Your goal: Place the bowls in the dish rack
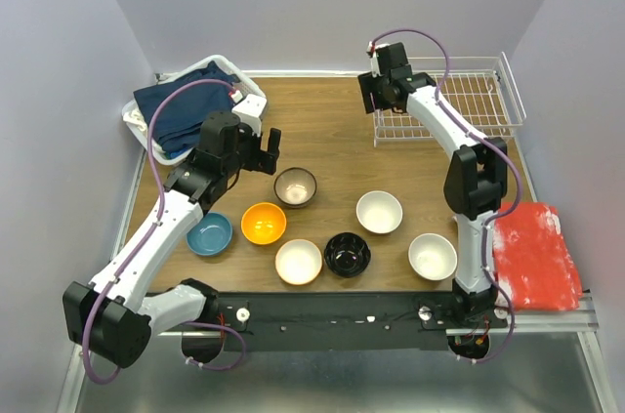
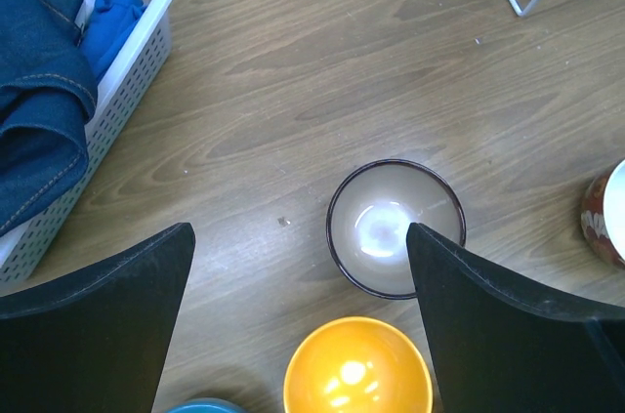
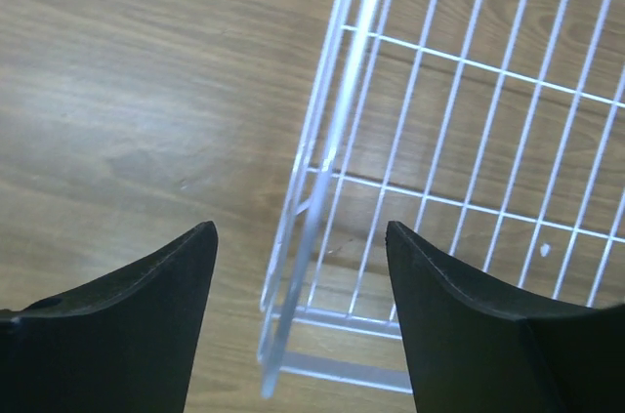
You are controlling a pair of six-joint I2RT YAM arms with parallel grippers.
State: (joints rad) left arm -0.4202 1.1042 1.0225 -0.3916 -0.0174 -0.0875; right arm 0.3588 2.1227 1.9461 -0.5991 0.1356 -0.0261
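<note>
Left gripper (image 2: pixel 298 229) and right gripper (image 3: pixel 301 227) hover, jaws spread, holding nothing.
Left hangs above the brown bowl (image 2: pixel 395 227); right hangs over the rack's (image 3: pixel 327 140) rim.

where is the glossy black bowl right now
Top view: the glossy black round bowl sits in the front row, just right of a cream bowl.
</note>
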